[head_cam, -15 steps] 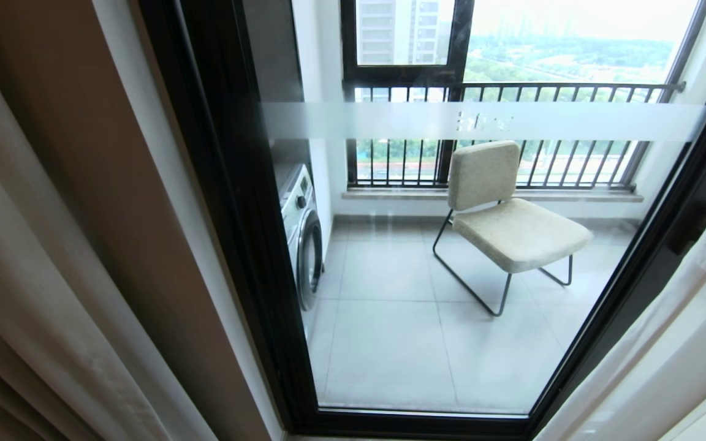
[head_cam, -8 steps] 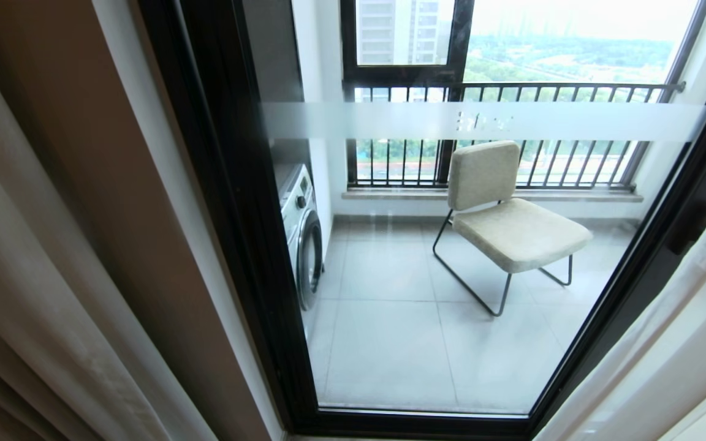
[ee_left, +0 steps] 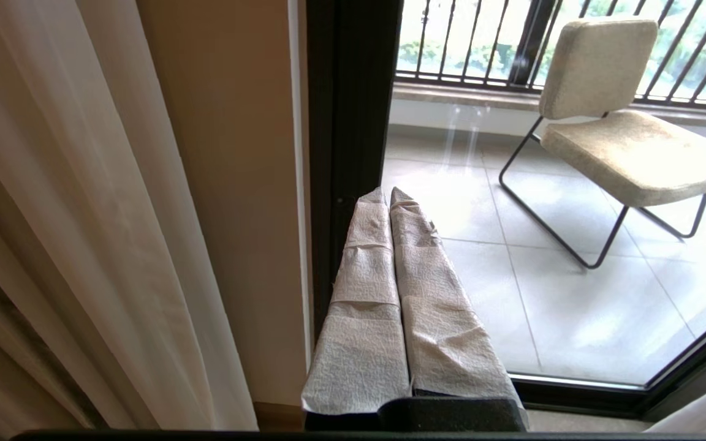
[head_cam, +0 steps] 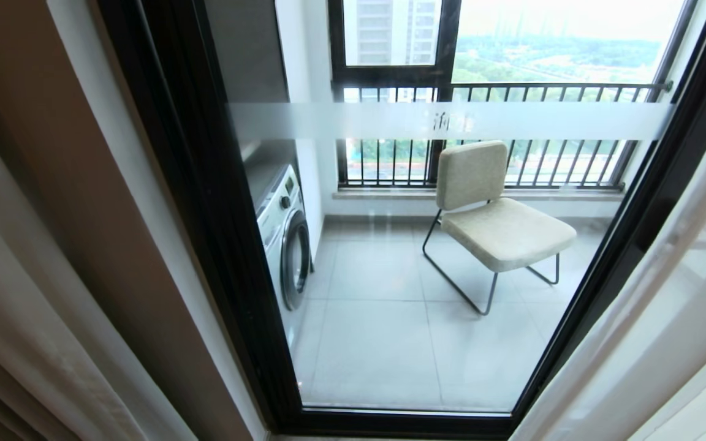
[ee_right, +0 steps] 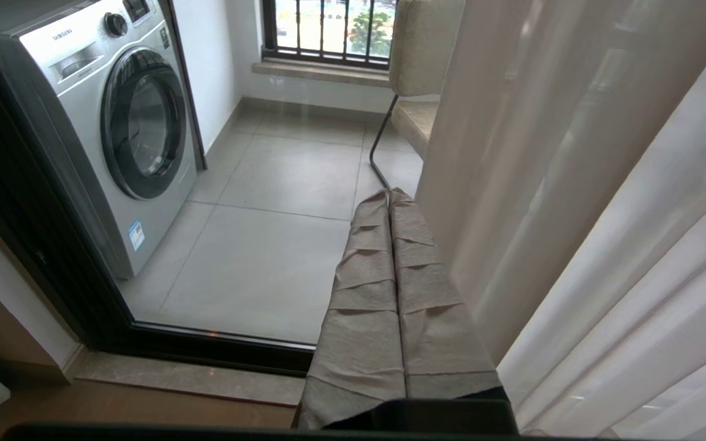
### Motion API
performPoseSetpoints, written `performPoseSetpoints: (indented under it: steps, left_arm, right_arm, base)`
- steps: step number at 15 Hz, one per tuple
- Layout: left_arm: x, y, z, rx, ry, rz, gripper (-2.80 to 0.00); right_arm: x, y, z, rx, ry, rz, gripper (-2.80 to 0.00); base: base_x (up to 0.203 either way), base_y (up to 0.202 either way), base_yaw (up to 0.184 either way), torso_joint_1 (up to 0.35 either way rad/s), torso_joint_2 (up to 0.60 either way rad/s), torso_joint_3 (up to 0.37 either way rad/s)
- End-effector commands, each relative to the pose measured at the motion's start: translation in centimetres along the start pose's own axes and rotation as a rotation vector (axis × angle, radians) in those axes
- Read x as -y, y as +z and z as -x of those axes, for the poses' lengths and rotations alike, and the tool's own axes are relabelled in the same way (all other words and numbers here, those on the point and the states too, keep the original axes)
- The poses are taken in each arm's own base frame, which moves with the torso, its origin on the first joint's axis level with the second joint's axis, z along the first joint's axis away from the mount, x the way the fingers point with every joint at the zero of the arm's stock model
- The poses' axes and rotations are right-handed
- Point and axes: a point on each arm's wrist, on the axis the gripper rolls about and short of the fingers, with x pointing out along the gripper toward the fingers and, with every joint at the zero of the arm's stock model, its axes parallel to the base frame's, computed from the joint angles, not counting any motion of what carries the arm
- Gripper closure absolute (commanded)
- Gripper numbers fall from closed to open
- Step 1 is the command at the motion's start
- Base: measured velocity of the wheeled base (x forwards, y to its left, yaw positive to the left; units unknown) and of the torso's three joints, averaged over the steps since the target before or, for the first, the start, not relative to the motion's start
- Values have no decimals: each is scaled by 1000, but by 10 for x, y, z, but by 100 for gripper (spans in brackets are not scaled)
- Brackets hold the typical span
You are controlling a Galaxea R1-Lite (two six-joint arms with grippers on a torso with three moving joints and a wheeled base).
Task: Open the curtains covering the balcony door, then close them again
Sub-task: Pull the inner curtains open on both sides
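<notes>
The balcony door (head_cam: 206, 214) stands uncovered in the middle of the head view, black-framed, with a frosted band (head_cam: 543, 120) across its glass. The curtains hang drawn to both sides: cream folds at the left (head_cam: 22, 318) and a white sheer at the right (head_cam: 665, 306). Neither gripper shows in the head view. My left gripper (ee_left: 388, 195) is shut and empty, pointing at the door frame (ee_left: 353, 92), with the curtain (ee_left: 71, 214) off to its side. My right gripper (ee_right: 388, 195) is shut and empty, right beside the sheer curtain (ee_right: 573, 184).
Behind the glass stand a beige chair (head_cam: 494, 214) and a washing machine (head_cam: 282, 239) on grey tiles, with a railed window (head_cam: 390, 162) beyond. A brown wall strip (head_cam: 53, 153) lies between the left curtain and the door frame.
The whole head view has shifted a little to the left, so the camera has moved. The curtains and door stand as before.
</notes>
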Motion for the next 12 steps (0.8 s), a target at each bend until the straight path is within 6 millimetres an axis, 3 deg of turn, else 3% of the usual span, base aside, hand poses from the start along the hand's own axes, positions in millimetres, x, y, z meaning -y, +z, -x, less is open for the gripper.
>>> performPoseSetpoints:
  steps: [1,12]
  left_arm:
    - [0,0,0,2,1,1,0]
    - [0,0,0,2,1,1,0]
  right_arm:
    - [0,0,0,0,1,1,0]
    - [0,0,0,0,1,1,0]
  base:
    - [0,-191,3,3,2,2]
    - [0,-190,1,1,2,2]
